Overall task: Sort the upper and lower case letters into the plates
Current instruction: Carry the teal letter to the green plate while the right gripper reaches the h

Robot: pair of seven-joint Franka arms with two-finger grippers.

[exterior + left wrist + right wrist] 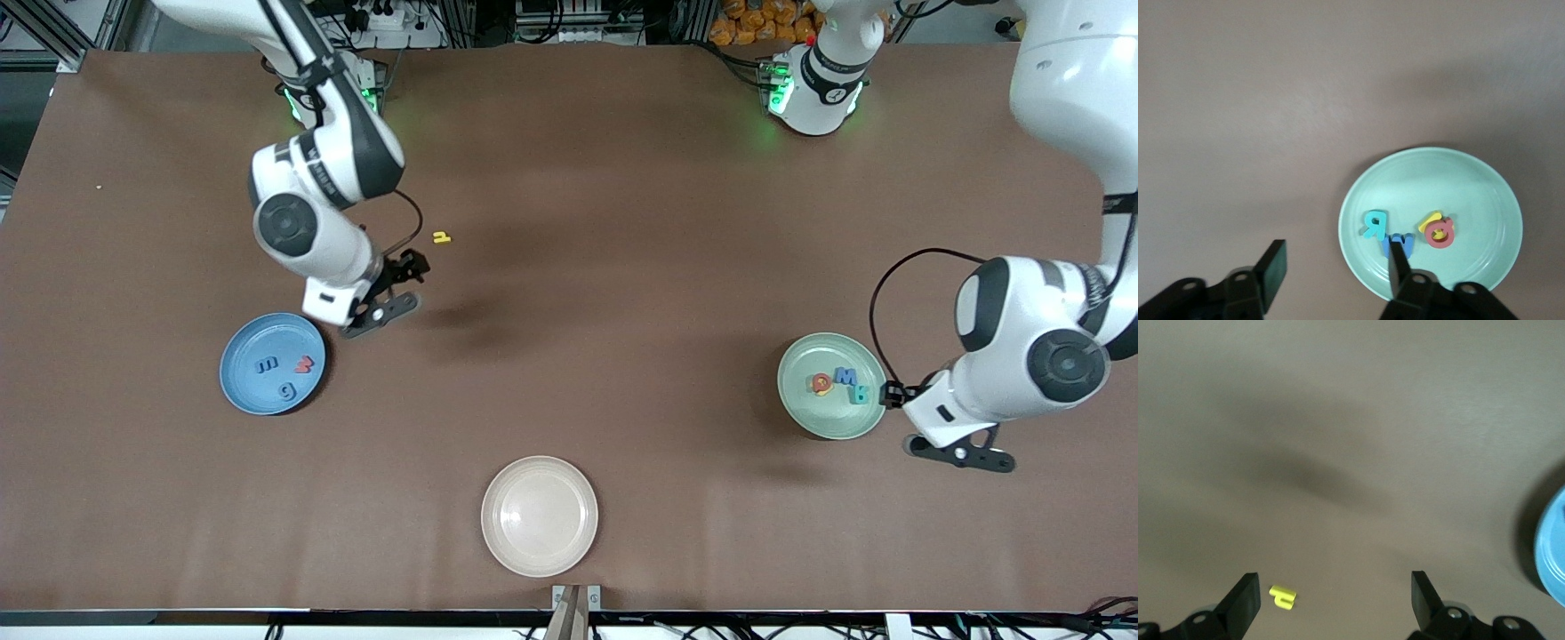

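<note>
The pale green plate (805,418) holds a red letter (821,383) on a yellow one, a blue letter (845,377) and a teal letter (859,392). My left gripper (889,394) hangs open and empty over that plate's rim; in the left wrist view the gripper (1336,267) has one finger (1398,263) over the green plate (1471,187) by the blue letter (1399,243). The blue plate (244,342) holds two blue letters (267,364) and a red one (306,364). My right gripper (411,264) (1333,595) is open above the table, beside a lone yellow letter (441,237) (1282,597).
A cream plate (540,516) with nothing in it lies near the table's front edge, midway between the arms. The blue plate's rim (1551,547) shows at the edge of the right wrist view. The brown table (622,311) spreads bare between the plates.
</note>
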